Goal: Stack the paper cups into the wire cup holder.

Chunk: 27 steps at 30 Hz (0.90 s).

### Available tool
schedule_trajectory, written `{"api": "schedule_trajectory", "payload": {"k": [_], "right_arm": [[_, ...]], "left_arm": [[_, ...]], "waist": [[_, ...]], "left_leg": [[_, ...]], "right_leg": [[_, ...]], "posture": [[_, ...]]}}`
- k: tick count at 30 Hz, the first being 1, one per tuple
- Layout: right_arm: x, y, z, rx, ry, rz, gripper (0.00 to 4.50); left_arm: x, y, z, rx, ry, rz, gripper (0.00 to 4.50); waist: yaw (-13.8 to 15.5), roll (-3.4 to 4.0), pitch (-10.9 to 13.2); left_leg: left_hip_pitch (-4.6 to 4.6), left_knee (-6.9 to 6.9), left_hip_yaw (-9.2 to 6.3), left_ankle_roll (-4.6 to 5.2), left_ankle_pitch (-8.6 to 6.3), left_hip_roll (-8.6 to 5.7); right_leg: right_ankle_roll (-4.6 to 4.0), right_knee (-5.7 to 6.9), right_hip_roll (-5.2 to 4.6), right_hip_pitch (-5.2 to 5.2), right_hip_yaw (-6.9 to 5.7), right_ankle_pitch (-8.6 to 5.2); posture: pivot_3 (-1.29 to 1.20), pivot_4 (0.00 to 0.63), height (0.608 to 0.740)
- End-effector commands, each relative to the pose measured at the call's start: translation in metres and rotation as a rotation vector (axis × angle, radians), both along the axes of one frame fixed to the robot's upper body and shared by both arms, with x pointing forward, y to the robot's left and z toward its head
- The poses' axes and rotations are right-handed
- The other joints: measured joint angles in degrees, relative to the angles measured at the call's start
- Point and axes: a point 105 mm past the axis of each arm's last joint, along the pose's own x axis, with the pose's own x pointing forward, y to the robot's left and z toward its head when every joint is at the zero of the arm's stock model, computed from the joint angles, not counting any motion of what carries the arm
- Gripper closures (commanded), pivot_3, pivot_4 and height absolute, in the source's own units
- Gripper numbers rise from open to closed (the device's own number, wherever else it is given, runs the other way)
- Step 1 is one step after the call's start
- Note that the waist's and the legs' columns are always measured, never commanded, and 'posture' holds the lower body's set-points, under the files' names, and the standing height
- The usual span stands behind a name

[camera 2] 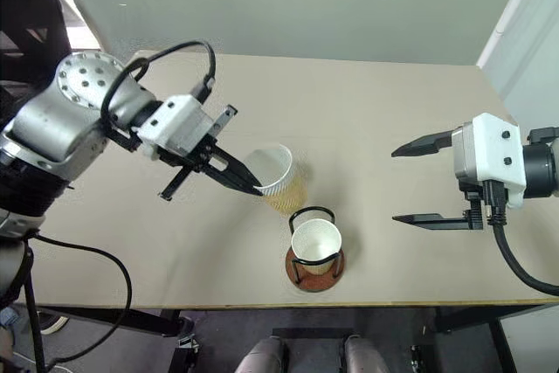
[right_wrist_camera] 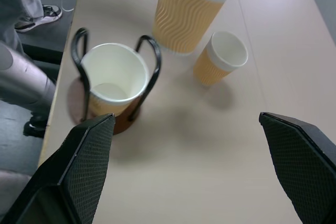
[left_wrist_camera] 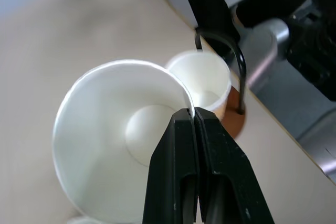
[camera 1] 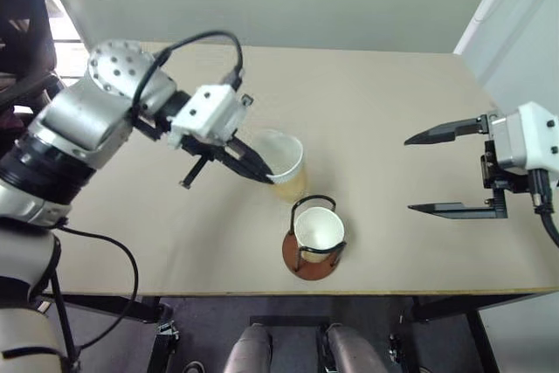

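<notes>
Paper of this kind is light and thin, so the lifted cup point(camera 1: 281, 162) probably weighs almost nothing but dents easily. The left claw point(camera 1: 253, 168) is closed tight on its rim, one finger inside and one outside, and holds it tilted above the bench point(camera 1: 393, 128), just beside the wire cup holder point(camera 1: 314, 251). The rolled rim is likely the stiffest place to pinch; the wall would fold under the same force. Such a pinch may let the cup swing. One cup point(right_wrist_camera: 113, 80) already sits inside the wire loops. A third cup point(right_wrist_camera: 220, 59) stands on the bench near the lifted one; from the head views it is mostly hidden behind the lifted cup. The right claw point(camera 1: 454, 172) hangs wide open and empty, well apart from the holder. Whether the seated cup is fully down on the disc base, I cannot tell.
</notes>
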Motion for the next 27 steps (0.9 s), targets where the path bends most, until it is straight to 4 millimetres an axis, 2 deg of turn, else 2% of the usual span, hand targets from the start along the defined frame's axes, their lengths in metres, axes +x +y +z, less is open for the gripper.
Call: {"api": "schedule_trajectory", "payload": {"k": [1,9,14,20,27], "right_arm": [[0.0,-0.002,0.013,-0.005,-0.079,-0.019,0.0],[-0.002,-0.005,0.015,-0.012,-0.095,-0.049,0.0],[-0.004,-0.007,0.016,-0.014,-0.103,-0.069,0.0],[-0.011,-0.009,0.016,-0.016,-0.1,-0.081,0.0],[-0.029,-0.007,0.019,0.01,-0.091,-0.026,0.0]], "left_arm": [[-0.008,-0.009,0.017,-0.023,-0.038,-0.096,4.49],[-0.008,-0.032,0.034,-0.04,-0.138,-0.207,4.49],[-0.03,-0.043,0.015,0.012,-0.064,-0.34,4.49],[-0.044,-0.049,0.021,-0.023,-0.019,-0.416,4.49],[-0.04,-0.049,0.006,0.037,-0.024,-0.419,4.49]], "waist": [[0.22,0.01,0.01],[0.31,0.02,0.01],[0.29,0.02,0.01],[0.32,0.03,0.02],[0.33,0.05,0.03]], "left_leg": [[-0.03,0.08,0.0,0.07,-0.04,-0.01],[-0.26,0.46,0.04,0.26,-0.14,-0.2],[-0.26,0.45,0.1,0.3,-0.16,-0.24],[-0.28,0.48,0.11,0.3,-0.15,-0.27],[-0.24,0.52,0.14,0.32,-0.15,-0.32]], "right_leg": [[0.03,-0.02,-0.02,0.0,0.0,0.02],[0.28,-0.11,-0.19,0.0,0.08,0.16],[0.38,-0.11,-0.19,0.01,0.1,0.11],[0.48,-0.11,-0.21,0.02,0.12,0.13],[0.53,-0.11,-0.25,0.09,0.15,0.08]], "posture": [[0.0,0.15,0.74],[0.0,0.15,0.74],[0.0,0.15,0.74],[0.0,0.15,0.74],[0.0,0.15,0.74]]}}
